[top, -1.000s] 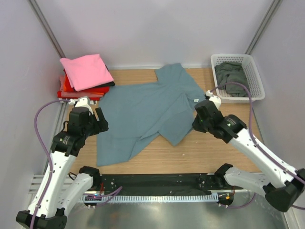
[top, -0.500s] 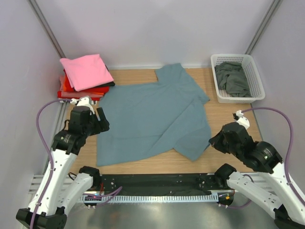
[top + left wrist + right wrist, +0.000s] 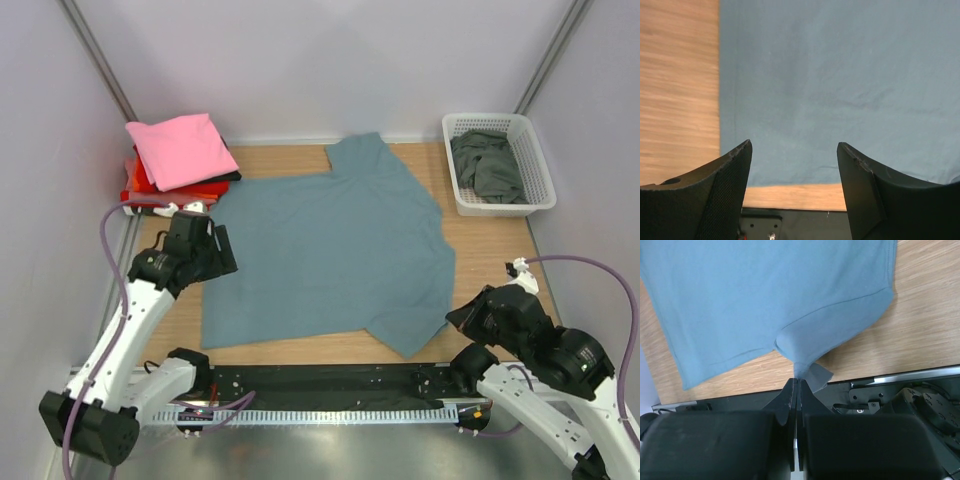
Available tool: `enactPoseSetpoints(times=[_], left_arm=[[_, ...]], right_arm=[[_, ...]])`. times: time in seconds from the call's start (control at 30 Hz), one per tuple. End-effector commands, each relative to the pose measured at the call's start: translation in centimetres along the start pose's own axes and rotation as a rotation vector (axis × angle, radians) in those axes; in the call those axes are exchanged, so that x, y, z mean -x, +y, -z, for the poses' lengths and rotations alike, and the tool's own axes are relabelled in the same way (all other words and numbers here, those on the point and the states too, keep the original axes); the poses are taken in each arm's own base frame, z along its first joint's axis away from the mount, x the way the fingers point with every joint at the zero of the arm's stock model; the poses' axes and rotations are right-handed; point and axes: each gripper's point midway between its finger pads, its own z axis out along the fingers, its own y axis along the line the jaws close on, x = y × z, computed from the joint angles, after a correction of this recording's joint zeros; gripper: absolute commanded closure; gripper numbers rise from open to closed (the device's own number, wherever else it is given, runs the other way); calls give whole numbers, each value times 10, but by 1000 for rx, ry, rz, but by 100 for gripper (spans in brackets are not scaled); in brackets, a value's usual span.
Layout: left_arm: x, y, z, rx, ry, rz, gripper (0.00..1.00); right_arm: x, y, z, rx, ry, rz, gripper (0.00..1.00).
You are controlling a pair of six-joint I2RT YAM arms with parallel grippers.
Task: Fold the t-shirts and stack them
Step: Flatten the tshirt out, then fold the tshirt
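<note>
- Since half a second ago, the right arm has drawn back toward the near right corner, and the flap that lay doubled over on the slate-blue t-shirt is now pulled out flat.
- That t-shirt lies spread open across the middle of the desk, one sleeve pointing to the far wall.
- Right end effector: fingers pressed together, pinching a small puckered bit of the shirt's near right edge, right at the desk's front edge.
- Left end effector: fingers spread wide, above the shirt's left side near its near left corner, with nothing between them.
- A folded pink t-shirt tops the stack in the far left corner, over a red t-shirt and a thin black edge.
- A dark grey-green t-shirt lies crumpled inside the white lattice basket at the far right.
</note>
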Motion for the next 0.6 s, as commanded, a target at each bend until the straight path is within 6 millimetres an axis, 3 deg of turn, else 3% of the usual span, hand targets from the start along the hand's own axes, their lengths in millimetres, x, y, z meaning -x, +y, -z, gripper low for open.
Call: enactPoseSetpoints(times=[0.0, 0.17, 0.23, 0.4, 0.5, 0.57], left_arm=[[-28, -4, -1, 59, 153, 23, 30], [-80, -7, 0, 169, 303, -30, 25], [-103, -17, 2, 173, 345, -45, 36], [-146, 2, 11, 312, 373, -27, 37], [-172, 7, 6, 265, 405, 57, 33], [-172, -1, 5, 153, 356, 166, 31]], right_arm=[[1, 1, 9, 26, -4, 2, 99], [1, 8, -3, 72, -23, 17, 99], [3, 14, -8, 100, -41, 25, 99], [6, 22, -17, 98, -40, 87, 99], [6, 23, -21, 89, -30, 129, 99], [4, 25, -24, 99, -22, 154, 99]])
